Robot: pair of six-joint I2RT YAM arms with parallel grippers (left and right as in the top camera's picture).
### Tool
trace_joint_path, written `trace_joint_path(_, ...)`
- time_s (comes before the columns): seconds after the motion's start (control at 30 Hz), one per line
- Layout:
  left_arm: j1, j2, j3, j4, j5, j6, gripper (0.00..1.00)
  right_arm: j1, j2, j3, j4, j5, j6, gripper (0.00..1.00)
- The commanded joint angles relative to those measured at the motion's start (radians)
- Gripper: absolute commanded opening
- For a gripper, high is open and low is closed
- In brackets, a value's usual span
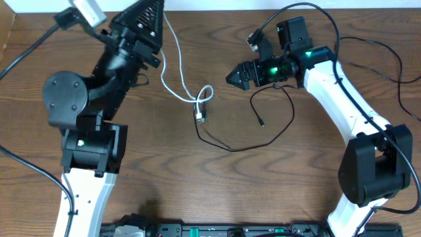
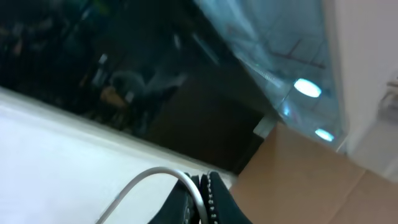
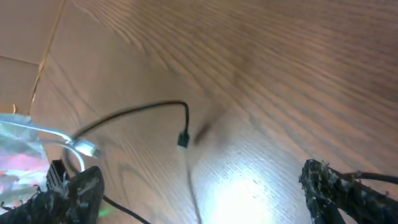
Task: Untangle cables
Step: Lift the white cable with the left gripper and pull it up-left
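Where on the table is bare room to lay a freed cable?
Bare: the front strip below the black cable, between the arm bases; also the back, between white cable and right gripper. Crowded: the centre, where cables meet.

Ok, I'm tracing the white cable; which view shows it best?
Overhead: the white cable runs whole from the left hand to its looped end. Left wrist shows a short stretch; right wrist, a blurred bit.
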Motion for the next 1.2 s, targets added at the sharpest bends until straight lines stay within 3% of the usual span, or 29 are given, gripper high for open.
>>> trace_joint_path(0.0,0.011,-0.01,0.012,0.08,-0.088,-0.045,0.07,0.021,-0.002,-0.005,0.001,0.01,0.017,0.97)
trace_joint_path(0.13,0.011,-0.008,0.012,0.08,-0.109,-0.006,0.07,0.023,-0.002,-0.005,0.005,0.009,-0.004,0.99)
trace_joint_path(0.27,0.01,0.002,0.012,-0.088,-0.106,0.024,0.08,0.025,-0.002,-0.005,0.02,0.009,-0.017,0.99)
trace_joint_path(0.53,0.01,0.017,0.012,-0.091,-0.103,0.024,0.07,0.147,0.024,-0.005,0.151,-0.008,0.136,0.95)
trace_joint_path(0.83,0.01,0.008,0.012,-0.083,-0.103,0.024,0.07,0.266,0.129,-0.005,0.221,0.254,0.317,0.9)
trace_joint_path(0.93,0.015,-0.009,0.012,-0.083,-0.106,0.024,0.07,0.265,0.193,-0.005,0.232,0.317,0.4,0.88)
trace_joint_path(1.03,0.041,-0.027,0.012,-0.083,-0.106,0.024,0.07,0.245,0.237,-0.005,0.215,0.327,0.409,0.82)
trace_joint_path(1.17,0.089,-0.052,0.012,-0.084,-0.105,0.024,0.07,0.196,0.24,-0.005,0.164,0.4,0.422,0.82)
